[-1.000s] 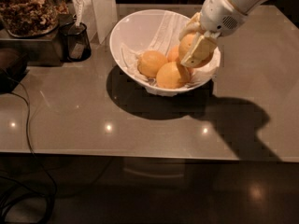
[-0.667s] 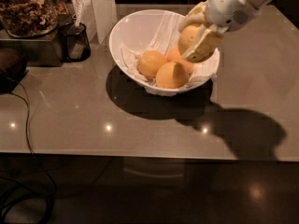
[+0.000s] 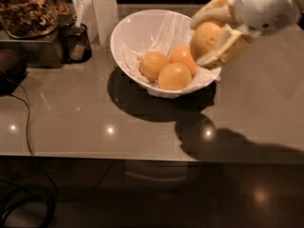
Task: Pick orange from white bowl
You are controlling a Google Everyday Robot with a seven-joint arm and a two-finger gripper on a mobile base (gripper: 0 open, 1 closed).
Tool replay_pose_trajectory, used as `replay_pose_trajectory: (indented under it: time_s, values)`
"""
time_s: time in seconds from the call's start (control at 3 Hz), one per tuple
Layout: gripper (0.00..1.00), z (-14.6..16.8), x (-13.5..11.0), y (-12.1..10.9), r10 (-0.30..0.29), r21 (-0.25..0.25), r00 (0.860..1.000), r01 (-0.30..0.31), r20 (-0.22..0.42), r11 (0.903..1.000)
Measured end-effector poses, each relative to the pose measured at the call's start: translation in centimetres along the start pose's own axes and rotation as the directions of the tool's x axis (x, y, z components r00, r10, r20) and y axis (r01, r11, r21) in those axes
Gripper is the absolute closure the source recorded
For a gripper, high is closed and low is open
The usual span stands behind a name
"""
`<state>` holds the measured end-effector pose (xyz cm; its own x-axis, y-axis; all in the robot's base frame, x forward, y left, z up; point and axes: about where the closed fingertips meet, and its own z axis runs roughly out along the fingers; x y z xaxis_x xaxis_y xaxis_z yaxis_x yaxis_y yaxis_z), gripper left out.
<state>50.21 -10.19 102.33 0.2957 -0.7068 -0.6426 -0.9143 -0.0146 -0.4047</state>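
Note:
My gripper [image 3: 210, 36] is at the upper right, above the right rim of the white bowl [image 3: 130, 27]. It is shut on the orange [image 3: 205, 38], the largest, paler, dimpled one, and holds it lifted clear of the bowl's contents. One cream finger [image 3: 219, 46] crosses the fruit's front, another curves over its top. The bowl is glossy, tilted, and lined with crinkled white wrap. Three smaller, deeper-orange fruits [image 3: 174, 76] lie in its bottom.
The bowl stands on a grey-brown table [image 3: 95, 113]. A dark cup [image 3: 74, 42] with a utensil and a jar of brown pieces [image 3: 26, 8] stand at the back left. A black cable [image 3: 29, 122] runs down the left side. The table's front edge [image 3: 142, 156] crosses below.
The gripper has risen up and to the right out of the bowl with the large orange in it. The three smaller fruits have stayed in the bowl.

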Motion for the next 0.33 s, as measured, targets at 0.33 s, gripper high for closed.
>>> replay_pose_trajectory:
  time_s: [0.33]
  values:
    - [1.0, -0.51, 0.41, 0.22, 0.009, 0.008, 1.0, -0.009, -0.003, 0.9999]
